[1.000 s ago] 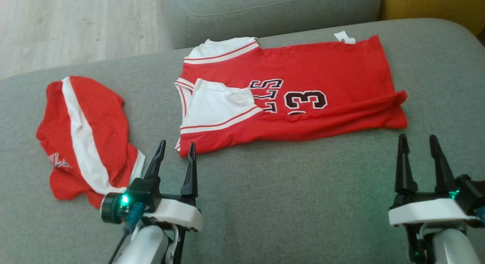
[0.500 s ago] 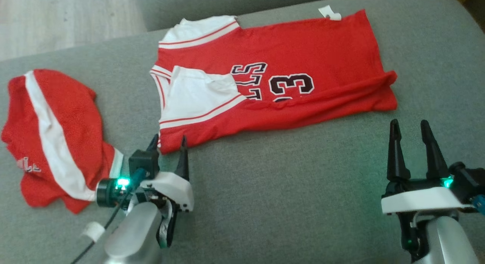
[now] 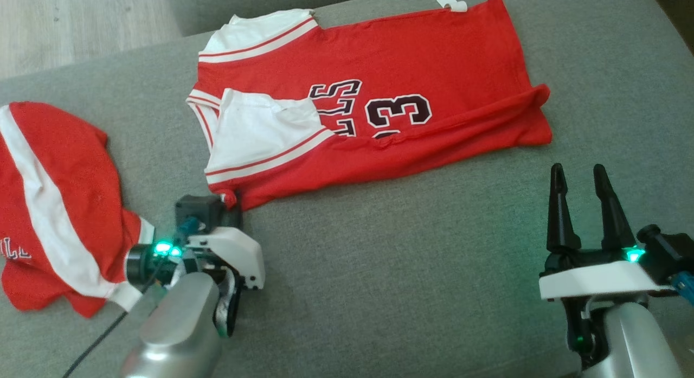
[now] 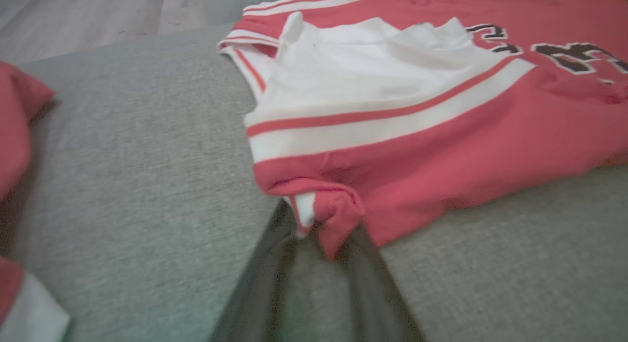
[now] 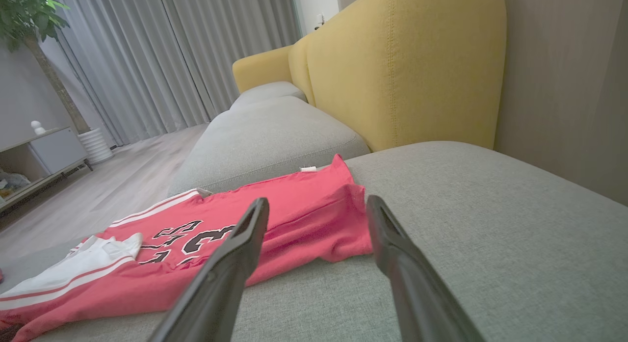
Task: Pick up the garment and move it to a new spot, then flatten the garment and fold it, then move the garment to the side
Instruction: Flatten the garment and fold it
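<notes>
Red basketball jersey lies spread on the grey sofa seat, collar end toward the robot's left, its near long edge folded over the number. The left gripper is at the jersey's near left corner, jaws pinching a bunched bit of red and white fabric. The right gripper hovers over bare cushion near the jersey's hem end, jaws wide and holding nothing. A second red-and-white garment lies crumpled at the far left.

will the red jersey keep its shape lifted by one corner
Probably not: the jersey looks thin and floppy, its corner bunched in the left gripper. Lifted there, it would likely drape and lose its fold. It seems light but may drag on the cushion.
</notes>
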{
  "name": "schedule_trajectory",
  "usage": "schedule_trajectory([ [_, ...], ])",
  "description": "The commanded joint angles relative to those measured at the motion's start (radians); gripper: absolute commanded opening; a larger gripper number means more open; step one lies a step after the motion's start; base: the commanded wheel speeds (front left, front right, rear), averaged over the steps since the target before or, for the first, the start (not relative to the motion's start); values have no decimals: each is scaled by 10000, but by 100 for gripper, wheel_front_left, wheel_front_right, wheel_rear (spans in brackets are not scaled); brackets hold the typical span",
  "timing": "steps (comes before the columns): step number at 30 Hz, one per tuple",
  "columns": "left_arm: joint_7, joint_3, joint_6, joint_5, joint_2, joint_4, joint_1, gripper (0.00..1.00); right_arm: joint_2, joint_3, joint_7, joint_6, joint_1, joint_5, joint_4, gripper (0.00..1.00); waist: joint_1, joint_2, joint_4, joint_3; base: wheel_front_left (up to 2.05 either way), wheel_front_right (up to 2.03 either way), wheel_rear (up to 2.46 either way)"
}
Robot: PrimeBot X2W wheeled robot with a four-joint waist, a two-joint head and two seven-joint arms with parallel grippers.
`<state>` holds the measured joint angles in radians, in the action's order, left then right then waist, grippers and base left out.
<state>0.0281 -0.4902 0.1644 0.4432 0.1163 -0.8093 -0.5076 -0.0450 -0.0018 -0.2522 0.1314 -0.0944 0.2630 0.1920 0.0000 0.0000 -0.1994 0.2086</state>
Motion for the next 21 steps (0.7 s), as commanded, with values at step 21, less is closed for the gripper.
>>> schedule_trajectory([
  [21,2200,-126,-539,-155,-214,2516,-434,0,-53,-3209,3279,-7,-3990,-2000,4298,100,0,0,863,56,0,0,0],
])
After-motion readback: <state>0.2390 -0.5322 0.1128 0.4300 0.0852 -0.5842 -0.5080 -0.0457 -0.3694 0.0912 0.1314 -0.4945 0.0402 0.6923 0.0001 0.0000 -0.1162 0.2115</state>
